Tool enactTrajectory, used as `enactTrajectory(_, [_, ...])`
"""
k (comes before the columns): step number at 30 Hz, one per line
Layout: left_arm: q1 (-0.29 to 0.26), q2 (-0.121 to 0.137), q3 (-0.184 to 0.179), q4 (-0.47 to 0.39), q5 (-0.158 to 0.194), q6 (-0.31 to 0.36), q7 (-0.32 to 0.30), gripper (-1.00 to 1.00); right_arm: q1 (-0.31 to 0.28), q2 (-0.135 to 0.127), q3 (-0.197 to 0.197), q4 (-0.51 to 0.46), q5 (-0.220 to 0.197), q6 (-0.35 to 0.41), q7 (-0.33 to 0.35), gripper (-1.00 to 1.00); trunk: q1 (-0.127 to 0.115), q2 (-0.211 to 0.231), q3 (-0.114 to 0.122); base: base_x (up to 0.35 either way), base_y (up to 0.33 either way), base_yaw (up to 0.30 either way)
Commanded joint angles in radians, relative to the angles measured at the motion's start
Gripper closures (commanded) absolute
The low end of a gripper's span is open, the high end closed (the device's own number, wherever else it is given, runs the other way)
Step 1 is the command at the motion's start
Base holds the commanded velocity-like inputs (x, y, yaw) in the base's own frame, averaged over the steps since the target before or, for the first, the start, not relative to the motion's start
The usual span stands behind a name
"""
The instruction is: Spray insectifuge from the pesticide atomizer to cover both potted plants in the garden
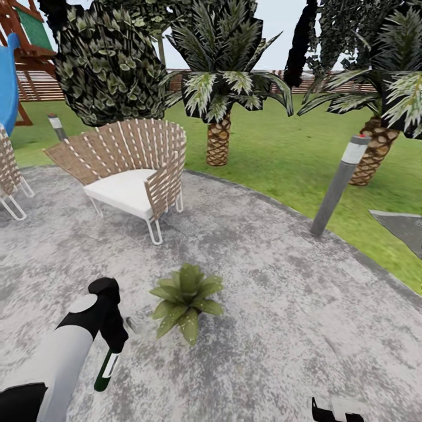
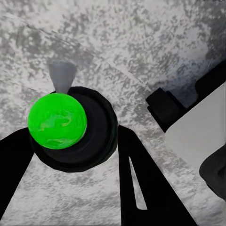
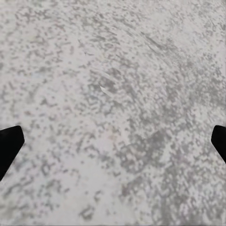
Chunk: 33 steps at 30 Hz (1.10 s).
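Atomizer [image 1: 106, 370], hanging bottle-down over the patio [image 1: 264, 328], clamped in our left hand [image 1: 113, 344] just beside one potted plant [image 1: 186, 300]; right hand [image 3: 113, 141] spread wide, low over the paving.

A simulated garden: a grey stone patio [image 1: 264, 281] with a woven chair [image 1: 132, 173], ringed by lawn [image 1: 281, 146], palms [image 1: 220, 94], a bollard light [image 1: 340, 184] and a slatted fence [image 1: 38, 85] behind

Flat, even daylight with almost no cast shadows; the rendering looks soft and blotchy, with mottled stone textures up close.
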Motion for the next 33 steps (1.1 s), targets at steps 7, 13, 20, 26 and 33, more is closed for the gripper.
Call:
enactTrajectory(7, [-0.001,0.000,0.002,-0.004,-0.008,0.011,-0.009,1.00,-0.001,-0.001,-0.005,0.002,0.011,-0.003,-0.006,-1.00,0.000,0.000,-0.001,0.144,0.303,-0.246])
enactTrajectory(13, [-0.001,0.001,0.001,-0.007,-0.008,0.011,-0.009,1.00,-0.001,-0.001,-0.006,0.002,0.010,-0.003,-0.007,-1.00,0.000,0.000,-0.001,-0.091,0.324,-0.264])
enactTrajectory(20, [-0.001,-0.006,-0.002,-0.007,-0.008,0.011,-0.009,1.00,-0.001,0.002,-0.008,0.001,0.007,-0.003,-0.007,-1.00,0.000,0.000,-0.003,-0.157,0.293,-0.220])
enactTrajectory(26, [-0.004,-0.024,-0.002,-0.008,-0.008,0.011,-0.009,1.00,-0.001,0.002,-0.008,0.000,0.007,-0.003,-0.007,-1.00,0.000,0.000,-0.003,-0.002,0.079,-0.107])
enactTrajectory(33, [-0.007,-0.024,-0.002,-0.014,-0.008,0.011,-0.009,1.00,-0.001,0.002,-0.007,0.001,0.008,-0.003,-0.007,-1.00,0.000,0.000,-0.003,0.000,0.001,-0.283])
